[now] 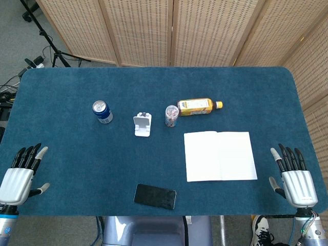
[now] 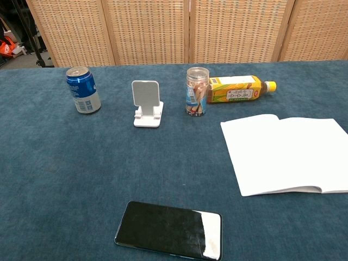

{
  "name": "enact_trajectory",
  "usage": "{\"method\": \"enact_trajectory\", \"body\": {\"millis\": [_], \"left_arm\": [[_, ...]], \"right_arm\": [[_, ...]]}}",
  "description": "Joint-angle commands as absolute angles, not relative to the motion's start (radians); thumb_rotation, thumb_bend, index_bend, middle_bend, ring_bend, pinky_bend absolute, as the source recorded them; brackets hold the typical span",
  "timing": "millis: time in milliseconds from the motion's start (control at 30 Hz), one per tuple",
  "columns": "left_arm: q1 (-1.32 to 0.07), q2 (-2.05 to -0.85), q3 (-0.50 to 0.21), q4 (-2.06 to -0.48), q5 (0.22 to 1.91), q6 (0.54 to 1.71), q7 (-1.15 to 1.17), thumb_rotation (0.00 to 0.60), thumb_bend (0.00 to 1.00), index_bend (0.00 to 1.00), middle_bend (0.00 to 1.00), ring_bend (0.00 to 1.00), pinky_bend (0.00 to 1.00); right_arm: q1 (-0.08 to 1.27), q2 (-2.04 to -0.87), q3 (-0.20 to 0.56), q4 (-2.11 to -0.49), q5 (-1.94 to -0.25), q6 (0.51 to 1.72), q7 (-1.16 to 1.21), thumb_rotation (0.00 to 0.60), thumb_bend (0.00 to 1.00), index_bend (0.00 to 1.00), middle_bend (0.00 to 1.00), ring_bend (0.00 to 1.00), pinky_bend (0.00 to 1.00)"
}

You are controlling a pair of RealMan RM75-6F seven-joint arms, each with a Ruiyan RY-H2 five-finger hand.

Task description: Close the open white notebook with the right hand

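Note:
The white notebook (image 1: 220, 156) lies open and flat on the blue table, right of centre; the chest view shows the notebook (image 2: 285, 152) with its blank pages up. My right hand (image 1: 292, 177) hovers over the table's front right corner, fingers spread, holding nothing, a short way right of the notebook. My left hand (image 1: 21, 174) hovers over the front left edge, fingers spread and empty. Neither hand shows in the chest view.
A black phone (image 1: 155, 196) lies near the front edge. Behind the notebook lie a yellow bottle (image 1: 197, 106) on its side, a small clear jar (image 1: 171, 116), a white phone stand (image 1: 142, 124) and a blue can (image 1: 102, 111).

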State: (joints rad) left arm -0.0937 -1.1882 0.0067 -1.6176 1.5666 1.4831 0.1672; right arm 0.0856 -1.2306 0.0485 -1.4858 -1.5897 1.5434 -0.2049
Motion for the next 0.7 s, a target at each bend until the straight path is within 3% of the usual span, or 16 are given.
{"method": "enact_trajectory", "body": {"millis": [33, 700], "left_arm": [[-0.094, -1.188, 0.006, -1.617, 1.566, 1.483, 0.167, 0.6, 0.0, 0.0, 0.0, 0.0, 0.0], [-0.091, -1.18, 0.008, -1.621, 1.578, 1.495, 0.153, 0.6, 0.0, 0.0, 0.0, 0.0, 0.0]], "right_arm": [[0.086, -1.231, 0.048, -1.485, -1.589, 1.542, -0.206, 0.6, 0.36, 0.0, 0.0, 0.0, 0.0], [0.089, -1.232, 0.048, -1.499, -1.586, 1.532, -0.222, 0.6, 0.36, 0.0, 0.0, 0.0, 0.0]]}}
